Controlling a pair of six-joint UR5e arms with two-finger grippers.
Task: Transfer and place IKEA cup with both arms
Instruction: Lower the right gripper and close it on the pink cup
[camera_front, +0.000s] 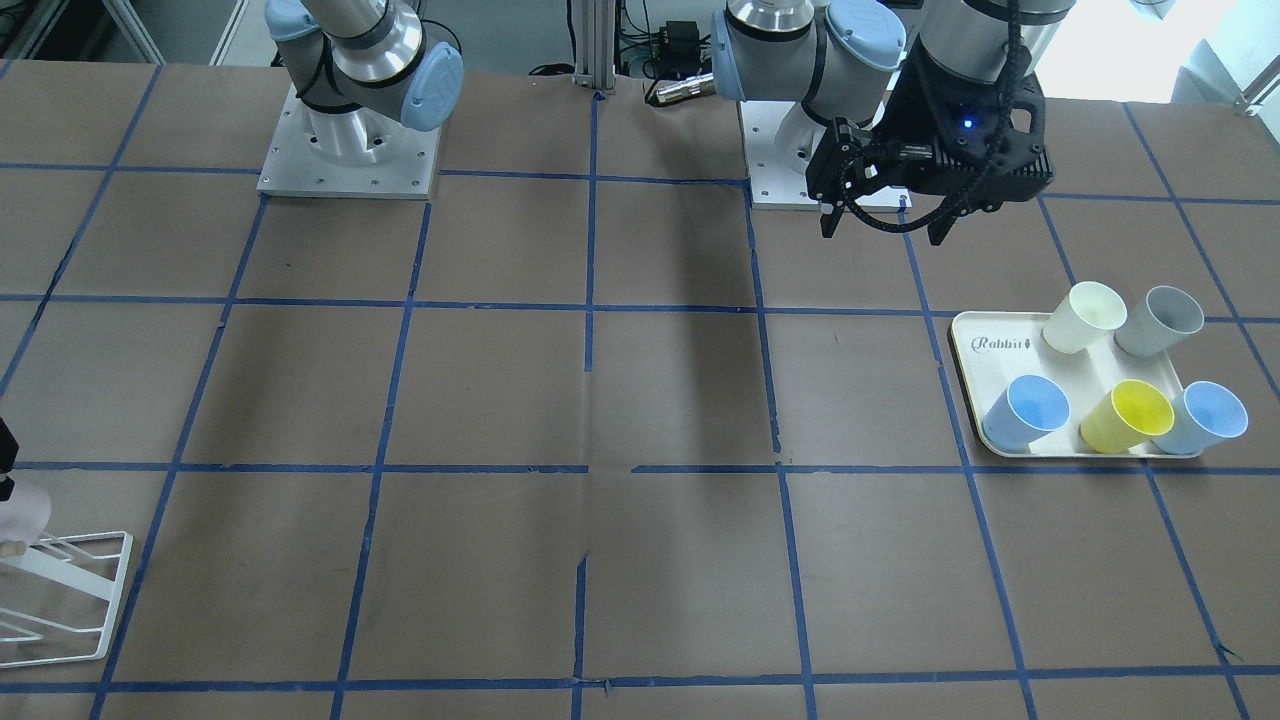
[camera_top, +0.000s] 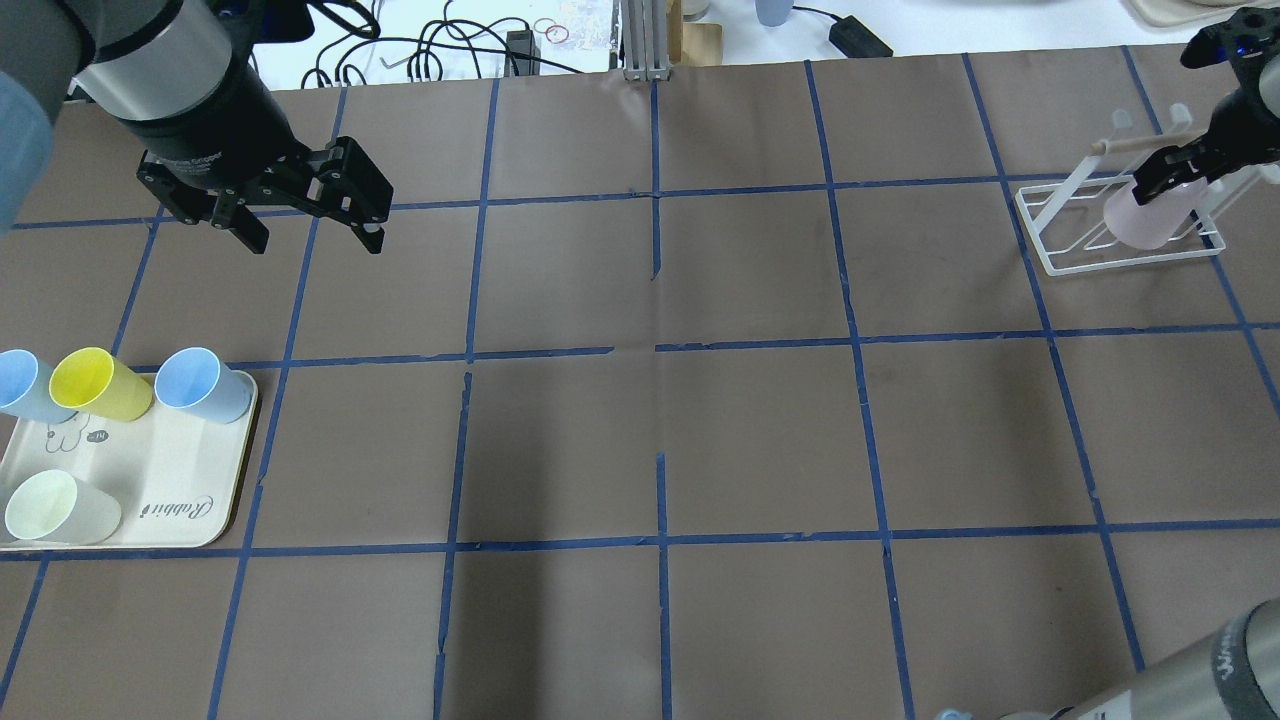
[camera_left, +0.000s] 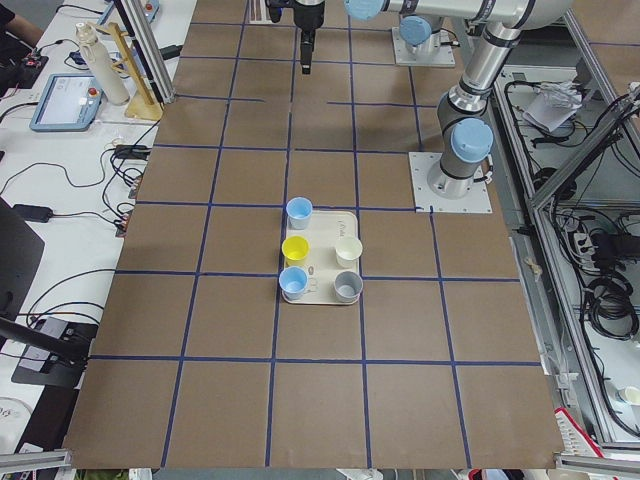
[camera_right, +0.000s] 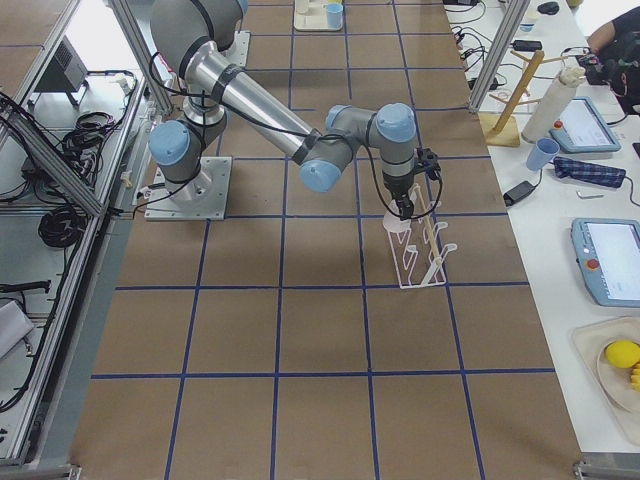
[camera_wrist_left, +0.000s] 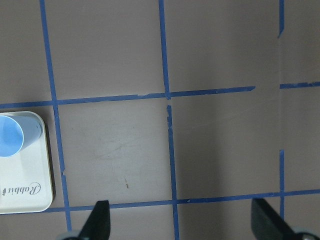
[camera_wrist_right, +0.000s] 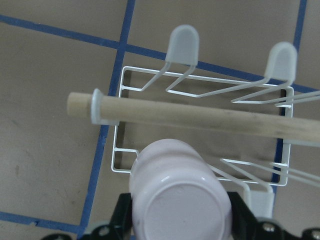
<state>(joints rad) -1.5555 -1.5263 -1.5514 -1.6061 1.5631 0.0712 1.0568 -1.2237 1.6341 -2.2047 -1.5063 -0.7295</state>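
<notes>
The pale pink IKEA cup (camera_top: 1150, 215) hangs upside down, its base facing the right wrist camera (camera_wrist_right: 180, 195), over the near end of a white wire rack (camera_top: 1060, 235) with a wooden rod (camera_wrist_right: 200, 117). My right gripper (camera_top: 1175, 170) is shut on the cup, one finger on each side of it (camera_wrist_right: 182, 220). The cup also shows at the left edge of the front view (camera_front: 20, 510). My left gripper (camera_top: 313, 235) is open and empty above bare table, well away from the tray (camera_top: 170, 480). Its fingertips frame the left wrist view (camera_wrist_left: 182, 220).
A cream tray (camera_front: 975, 330) holds several cups: two light blue (camera_front: 1025, 412), one yellow (camera_front: 1125, 415), one cream-white (camera_front: 1085, 315), one grey (camera_front: 1160, 320). The rack's upright pegs (camera_wrist_right: 182, 42) stand behind the rod. Blue tape grid covers the brown table.
</notes>
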